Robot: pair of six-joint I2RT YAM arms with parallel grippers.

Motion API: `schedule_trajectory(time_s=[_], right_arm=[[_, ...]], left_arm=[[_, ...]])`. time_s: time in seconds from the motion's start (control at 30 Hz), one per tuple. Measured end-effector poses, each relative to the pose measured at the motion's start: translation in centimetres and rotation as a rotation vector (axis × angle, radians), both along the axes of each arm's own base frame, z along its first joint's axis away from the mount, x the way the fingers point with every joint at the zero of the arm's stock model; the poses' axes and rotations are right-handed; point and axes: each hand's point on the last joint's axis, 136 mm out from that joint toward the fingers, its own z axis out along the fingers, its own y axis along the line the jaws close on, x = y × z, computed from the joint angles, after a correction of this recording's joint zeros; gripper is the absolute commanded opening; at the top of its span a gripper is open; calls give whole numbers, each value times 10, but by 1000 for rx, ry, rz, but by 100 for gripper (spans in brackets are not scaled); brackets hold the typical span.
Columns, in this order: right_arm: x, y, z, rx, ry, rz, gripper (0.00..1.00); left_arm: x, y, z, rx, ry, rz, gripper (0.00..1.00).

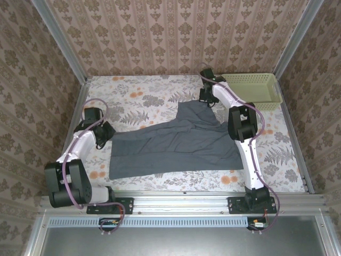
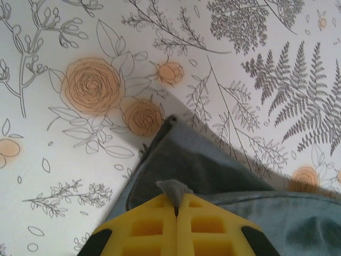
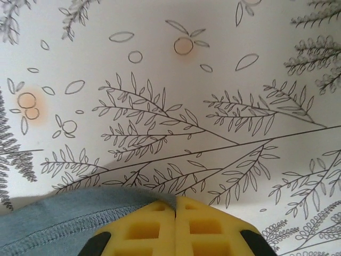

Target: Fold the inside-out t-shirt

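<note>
So the inside-out t-shirt (image 1: 176, 141) is lying mostly flat in the middle of the floral tablecloth (image 1: 144, 96). Its wide end points left and one narrower corner runs up toward the far right, near the pale yellow basket (image 1: 250, 85).

The left gripper (image 1: 110, 138) is at the shirt's left edge. From its wrist cam, the left gripper (image 2: 177, 200) has its yellow fingers pressed together with a little tuft of grey fabric sticking out between them, so it's got a pinch, but a small one.

The right gripper (image 1: 205, 100) is at that far right corner. From its own cam, the right gripper (image 3: 176, 205) is closed too, and the stitched hem stops right at the fingertips. It looks like it's caught just the very edge.

My worry is that both bites are shallow. Lifting or pulling hard could slip the cloth out of one side, and then the shirt sags or bunches instead of folding clean. There could also be only one layer in the pinch, so the other would drag behind. And the right arm is close to the basket, so a wide swing might bump it.
</note>
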Motion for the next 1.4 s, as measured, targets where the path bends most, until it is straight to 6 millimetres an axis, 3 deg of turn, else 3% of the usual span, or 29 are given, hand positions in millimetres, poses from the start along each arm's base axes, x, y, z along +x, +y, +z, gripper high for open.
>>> schedule_trajectory(time_s=[0.17,0.4,0.47,0.63,0.93,1.1,1.23,1.4], right_arm=[[18,-5,39,39,-110,10,0],[56,-7,134,149,-374,35,0],[64,-6,153,172,-431,48,0],[72,-3,181,207,-500,67,0],[72,-4,185,206,-501,83,0],[70,-4,181,206,-489,94,0],[51,-6,163,207,-428,91,0],[11,-8,149,226,-378,85,0]], left_arm=[[29,10,9,0,-27,25,0],[79,12,15,-11,-57,17,0],[93,13,12,-14,-53,15,0],[123,15,3,-11,-34,3,0],[153,18,3,58,-3,-73,0],[154,14,7,117,19,-110,0],[140,10,11,134,35,-114,0],[98,10,27,129,3,-78,0]])
